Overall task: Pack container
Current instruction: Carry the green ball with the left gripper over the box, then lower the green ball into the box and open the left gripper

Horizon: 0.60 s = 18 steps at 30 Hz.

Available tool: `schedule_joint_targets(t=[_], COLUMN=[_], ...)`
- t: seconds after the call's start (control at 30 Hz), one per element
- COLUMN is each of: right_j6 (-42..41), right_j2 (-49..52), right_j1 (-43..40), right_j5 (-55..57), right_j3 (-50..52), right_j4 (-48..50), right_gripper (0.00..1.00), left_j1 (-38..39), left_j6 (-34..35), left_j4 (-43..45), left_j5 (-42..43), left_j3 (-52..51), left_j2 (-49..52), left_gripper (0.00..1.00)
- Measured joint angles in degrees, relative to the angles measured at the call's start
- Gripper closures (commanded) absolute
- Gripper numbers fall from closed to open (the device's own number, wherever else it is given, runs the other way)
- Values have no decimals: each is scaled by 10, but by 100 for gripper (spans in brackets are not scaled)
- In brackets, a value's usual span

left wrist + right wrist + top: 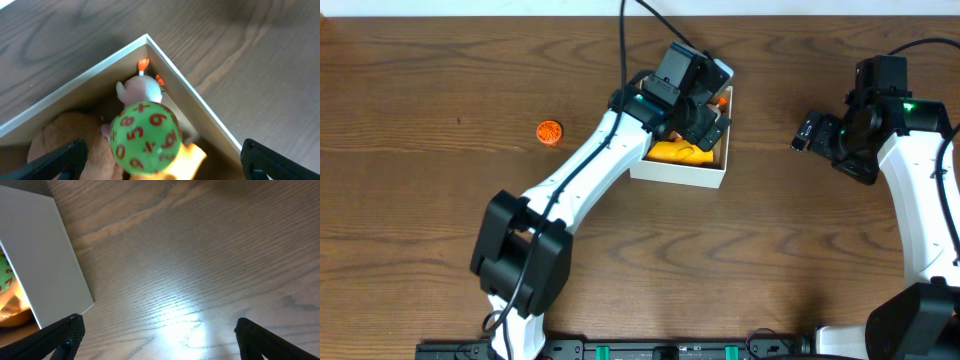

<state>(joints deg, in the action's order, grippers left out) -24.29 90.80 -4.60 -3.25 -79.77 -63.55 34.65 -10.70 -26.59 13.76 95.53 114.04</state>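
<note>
The container (680, 172) is a white low-walled box with a brown inside, at the table's middle. My left gripper (708, 118) hovers over its far right corner, open and empty. In the left wrist view, my left gripper (160, 170) has its fingers wide apart above a green ball with red numbers (145, 132). The ball lies in the container (197, 98) with a white and pink toy (142, 90), a brown plush (65, 140) and a yellow-orange toy (192, 155). My right gripper (807, 132) is open and empty over bare table (160, 340), right of the container (45, 255).
A small orange toy (550, 131) lies on the wooden table well left of the container. The left arm stretches diagonally from the front left across the container's near left corner.
</note>
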Motion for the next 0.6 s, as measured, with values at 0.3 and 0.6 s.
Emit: schedule_joint_targets(t=[0.3,0.6], right_j6=[0,0], right_j2=[0,0], right_j1=[0,0], right_j5=[0,0], right_j3=[0,0], right_j4=[-1,-7], right_gripper=[1,1], left_j1=[-3,-3], left_j6=[-18,-33], left_j4=[16,8], left_j5=[-2,-7], left_j3=[0,0], left_j2=[49,58], left_gripper=[9,35])
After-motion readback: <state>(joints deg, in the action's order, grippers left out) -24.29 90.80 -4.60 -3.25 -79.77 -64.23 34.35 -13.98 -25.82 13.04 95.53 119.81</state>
